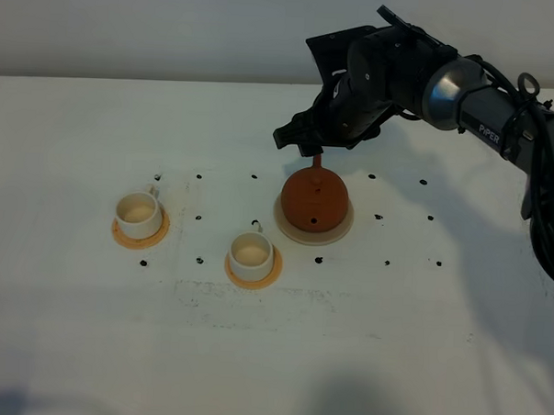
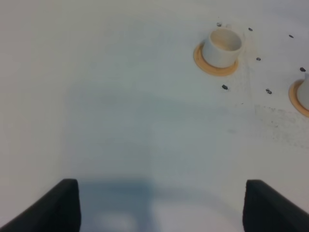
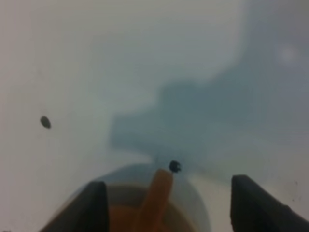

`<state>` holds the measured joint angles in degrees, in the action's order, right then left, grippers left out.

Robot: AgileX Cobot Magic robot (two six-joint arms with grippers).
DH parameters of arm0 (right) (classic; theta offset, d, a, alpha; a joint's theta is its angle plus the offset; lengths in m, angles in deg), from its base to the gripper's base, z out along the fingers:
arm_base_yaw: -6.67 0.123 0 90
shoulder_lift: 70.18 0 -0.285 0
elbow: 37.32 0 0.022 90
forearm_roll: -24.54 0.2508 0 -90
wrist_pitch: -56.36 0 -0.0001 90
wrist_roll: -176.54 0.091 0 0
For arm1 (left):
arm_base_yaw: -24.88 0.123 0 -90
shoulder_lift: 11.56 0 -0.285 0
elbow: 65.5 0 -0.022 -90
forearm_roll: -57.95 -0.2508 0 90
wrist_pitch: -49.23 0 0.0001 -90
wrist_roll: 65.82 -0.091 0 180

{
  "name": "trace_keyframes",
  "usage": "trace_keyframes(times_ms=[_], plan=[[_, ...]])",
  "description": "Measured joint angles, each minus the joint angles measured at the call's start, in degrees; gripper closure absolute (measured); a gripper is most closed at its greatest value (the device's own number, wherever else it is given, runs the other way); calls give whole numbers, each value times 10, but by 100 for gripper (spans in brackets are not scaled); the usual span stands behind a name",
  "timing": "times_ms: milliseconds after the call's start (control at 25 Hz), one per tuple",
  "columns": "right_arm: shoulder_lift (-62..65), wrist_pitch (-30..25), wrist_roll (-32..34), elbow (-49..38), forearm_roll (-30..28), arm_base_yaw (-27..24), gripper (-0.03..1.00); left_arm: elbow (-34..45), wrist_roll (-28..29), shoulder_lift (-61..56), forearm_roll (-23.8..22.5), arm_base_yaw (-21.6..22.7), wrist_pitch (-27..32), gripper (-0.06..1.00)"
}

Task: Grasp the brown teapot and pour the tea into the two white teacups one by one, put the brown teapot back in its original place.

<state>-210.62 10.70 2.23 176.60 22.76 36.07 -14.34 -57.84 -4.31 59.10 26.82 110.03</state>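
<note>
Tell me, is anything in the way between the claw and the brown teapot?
No, nothing I can see. The right claw hangs open just above the brown teapot, and the teapot's handle pokes up toward it with only air between.

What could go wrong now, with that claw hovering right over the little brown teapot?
1. The right gripper stands open at the tip of the brown teapot's slim handle. If it closes off-centre, the pot might swing or slip when lifted.
2. The farther teacup and the nearer teacup are small, so poured tea may miss them.
</note>
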Motion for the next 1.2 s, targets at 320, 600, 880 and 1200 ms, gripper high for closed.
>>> trace_keyframes(times_ms=[320, 600, 880, 1200], plan=[[-9, 2, 0, 0, 3, 0, 43, 0, 0, 0, 0, 0, 0, 27], [-20, 5, 0, 0, -6, 0, 41, 0, 0, 0, 0, 0, 0, 27], [-20, 9, 0, 0, -16, 0, 38, 0, 0, 0, 0, 0, 0, 27], [-20, 10, 0, 0, -43, 0, 38, 0, 0, 0, 0, 0, 0, 27]])
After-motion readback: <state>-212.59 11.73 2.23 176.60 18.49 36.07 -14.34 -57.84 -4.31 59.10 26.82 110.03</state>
